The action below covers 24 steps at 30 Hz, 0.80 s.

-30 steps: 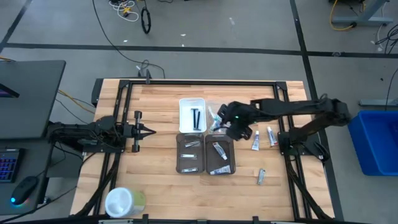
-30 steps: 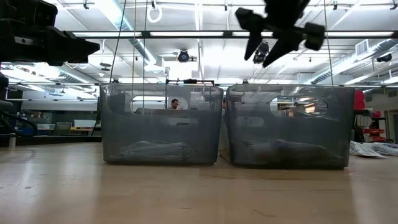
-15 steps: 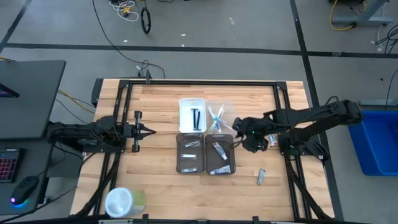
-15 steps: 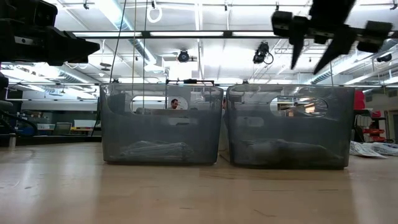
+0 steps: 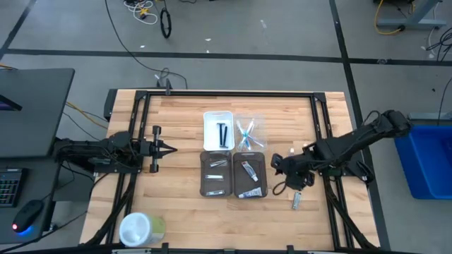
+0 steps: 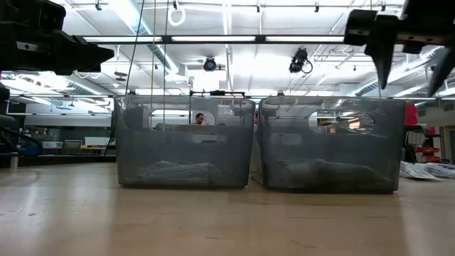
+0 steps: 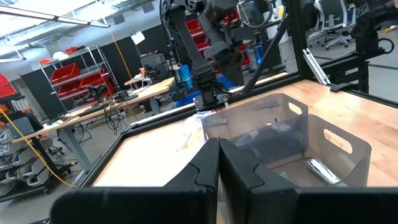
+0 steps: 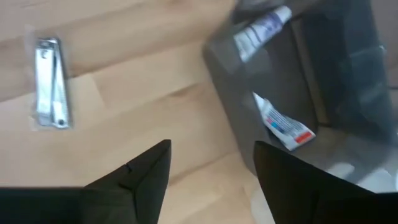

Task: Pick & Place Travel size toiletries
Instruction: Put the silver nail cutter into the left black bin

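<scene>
The right gripper (image 5: pixel 281 168) hangs above the table just off the right-hand edge of the right grey tray (image 5: pixel 250 176), its two dark fingers (image 8: pixel 140 177) spread wide apart with nothing between them. Seen from its own wrist, bare wood shows in the gap. A packaged nail clipper (image 8: pixel 51 83) lies flat on the boards a little way off; from overhead that clipper (image 5: pixel 297 200) sits at about five o'clock from the gripper, near but apart from it.

Inside the right grey tray lie small white tubes: one with a red end (image 8: pixel 283 125) rests on the tray floor, and another with blue marks (image 8: pixel 262 30) lies farther along the same tray. At nine o'clock from that tray, touching it, stands the left grey tray (image 5: pixel 216 175), which holds a few small pale items I cannot make out. At twelve o'clock from the grey trays sit the white tray (image 5: pixel 218 130) with thin black sticks (image 5: pixel 222 135) in it, and beside it a clear bag with light-blue toothbrushes (image 5: pixel 246 134) crossed over each other.

Far over at nine o'clock, the left gripper (image 5: pixel 168 148) waits well above the table's left part, fingers pressed together and empty. A white-and-green container (image 5: pixel 140 228) stands at the table's near left corner.
</scene>
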Each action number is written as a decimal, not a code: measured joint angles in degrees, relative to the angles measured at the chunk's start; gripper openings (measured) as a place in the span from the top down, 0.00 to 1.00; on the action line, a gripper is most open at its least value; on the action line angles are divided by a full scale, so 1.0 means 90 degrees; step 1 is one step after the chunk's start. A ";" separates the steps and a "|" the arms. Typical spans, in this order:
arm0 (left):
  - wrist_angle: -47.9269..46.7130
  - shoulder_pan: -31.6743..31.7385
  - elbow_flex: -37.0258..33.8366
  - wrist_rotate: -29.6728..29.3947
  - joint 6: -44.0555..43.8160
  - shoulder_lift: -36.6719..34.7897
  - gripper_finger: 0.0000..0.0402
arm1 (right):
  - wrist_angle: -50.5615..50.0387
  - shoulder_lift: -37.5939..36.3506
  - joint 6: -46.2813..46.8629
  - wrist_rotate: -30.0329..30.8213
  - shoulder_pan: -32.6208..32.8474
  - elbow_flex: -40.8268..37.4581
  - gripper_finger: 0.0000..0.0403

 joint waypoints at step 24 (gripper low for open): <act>0.0000 0.0001 0.0002 0.0001 0.0000 0.0001 0.96 | 0.0399 0.0543 0.0628 -0.0020 0.1515 -0.0288 0.42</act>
